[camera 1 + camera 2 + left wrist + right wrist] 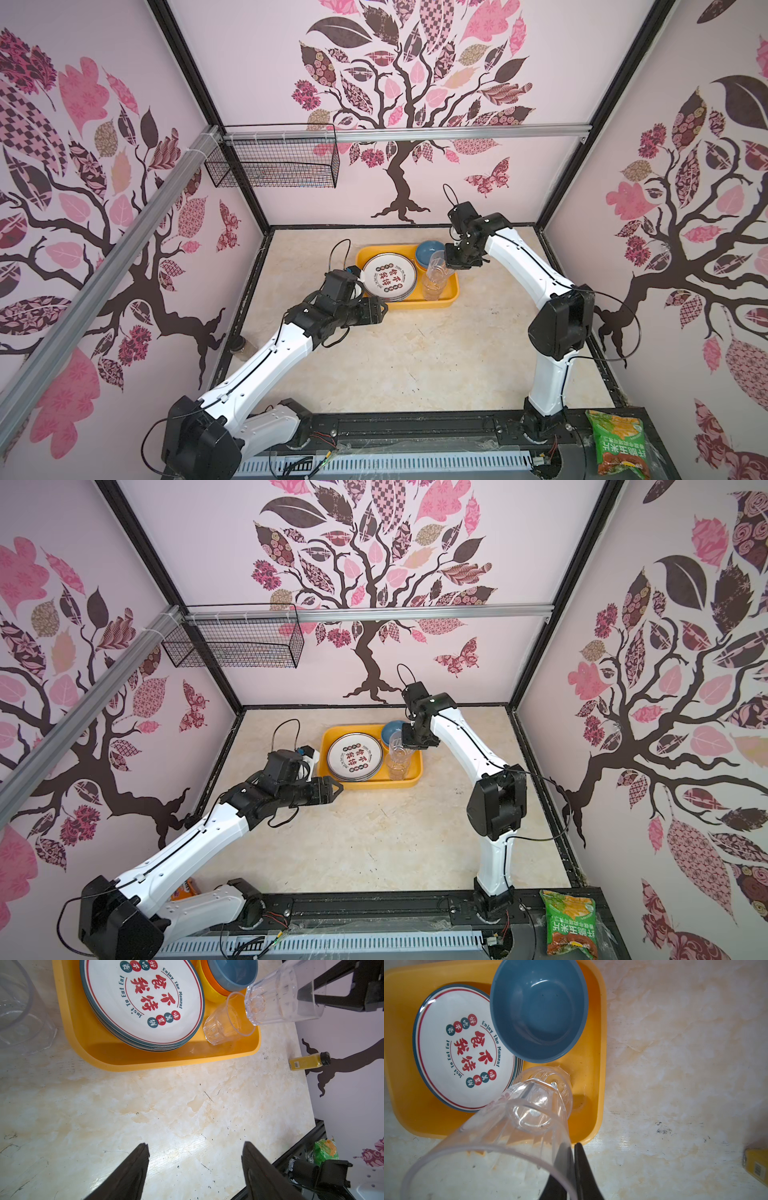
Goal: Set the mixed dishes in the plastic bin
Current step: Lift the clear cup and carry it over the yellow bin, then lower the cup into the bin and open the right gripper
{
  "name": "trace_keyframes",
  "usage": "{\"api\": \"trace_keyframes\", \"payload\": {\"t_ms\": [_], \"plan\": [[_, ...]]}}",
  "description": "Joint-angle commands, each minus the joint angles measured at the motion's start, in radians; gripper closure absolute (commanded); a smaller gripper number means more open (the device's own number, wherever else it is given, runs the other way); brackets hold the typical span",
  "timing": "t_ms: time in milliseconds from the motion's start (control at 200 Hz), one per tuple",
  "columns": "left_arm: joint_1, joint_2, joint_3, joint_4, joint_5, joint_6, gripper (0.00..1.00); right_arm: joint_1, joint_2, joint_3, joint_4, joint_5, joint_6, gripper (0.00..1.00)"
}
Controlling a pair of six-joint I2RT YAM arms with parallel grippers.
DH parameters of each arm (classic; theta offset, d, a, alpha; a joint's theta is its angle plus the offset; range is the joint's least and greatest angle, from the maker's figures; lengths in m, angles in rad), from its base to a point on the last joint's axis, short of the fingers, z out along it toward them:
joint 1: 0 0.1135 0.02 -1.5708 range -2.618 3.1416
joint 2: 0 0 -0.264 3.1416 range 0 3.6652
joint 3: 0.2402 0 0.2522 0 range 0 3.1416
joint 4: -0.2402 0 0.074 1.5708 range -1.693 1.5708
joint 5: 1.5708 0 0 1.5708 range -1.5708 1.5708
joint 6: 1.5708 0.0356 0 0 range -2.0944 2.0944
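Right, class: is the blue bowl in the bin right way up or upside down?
Right way up: the blue bowl shows its hollow inside, rim uppermost, in the wrist views.

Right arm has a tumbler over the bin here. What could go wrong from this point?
1. The right gripper pinches the held tumbler by one wall at its rim, and it hangs tilted; it may slip or swing.
2. It hangs just above the standing tumbler in the plastic bin, beside the blue bowl; lowering could tip that tumbler or jam the two together.
3. The open left gripper hovers near the bin's corner and could nudge it.
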State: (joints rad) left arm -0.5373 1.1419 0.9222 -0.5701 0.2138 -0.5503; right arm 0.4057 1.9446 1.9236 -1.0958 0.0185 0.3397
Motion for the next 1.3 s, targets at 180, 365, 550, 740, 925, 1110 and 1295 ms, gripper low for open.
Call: {"api": "trace_keyframes", "payload": {"t_ms": [180,365,550,740,925,1110,1295], "plan": [[0.004,0.005,0.038,0.027,0.02,0.009,0.26,0.008,0.06,0.033,-0.01,-0.017,0.001,0.93],[0.005,0.002,0.024,0.032,0.019,0.001,0.27,0.01,0.08,0.032,-0.01,-0.011,0.001,0.93],[0.006,-0.004,0.01,0.03,0.012,-0.006,0.27,0.016,0.094,0.024,-0.01,-0.005,-0.001,0.93],[0.005,-0.011,0.0,0.032,0.012,-0.01,0.27,0.019,0.106,0.012,0.002,0.004,0.005,0.92],[0.005,-0.018,-0.009,0.032,0.007,-0.013,0.27,0.024,0.129,0.013,0.011,0.009,0.011,0.92],[0.007,-0.023,-0.016,0.029,0.003,-0.014,0.27,0.026,0.143,0.013,0.016,0.011,0.013,0.92],[0.007,-0.019,-0.02,0.03,0.002,-0.018,0.27,0.028,0.148,0.017,0.02,0.014,0.016,0.85]]}}
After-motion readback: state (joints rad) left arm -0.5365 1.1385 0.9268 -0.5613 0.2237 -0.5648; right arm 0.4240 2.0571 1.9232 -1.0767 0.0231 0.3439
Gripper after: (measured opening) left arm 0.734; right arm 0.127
